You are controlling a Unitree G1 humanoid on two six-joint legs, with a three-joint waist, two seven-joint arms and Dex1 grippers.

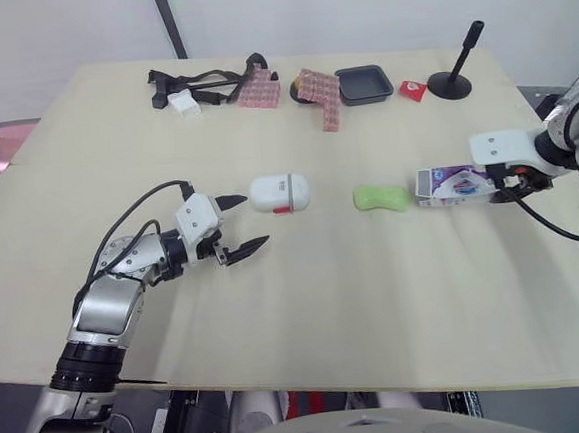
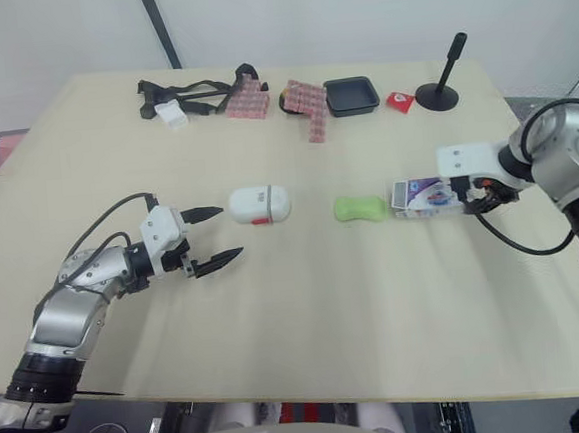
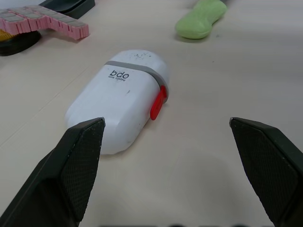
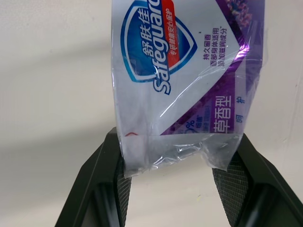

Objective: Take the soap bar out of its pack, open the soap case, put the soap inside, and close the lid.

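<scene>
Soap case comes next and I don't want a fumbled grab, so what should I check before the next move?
1. Soap bar out of its pack: ok, it lies bare on the table.
2. Soap case lid shut, red clasp in view: ok.
3. Left gripper open: ok, fingers wide apart.
4. Soap case between those fingers: not ok, it lies ahead of the tips.
5. Right gripper free: not ok, shut on the pack.
</scene>
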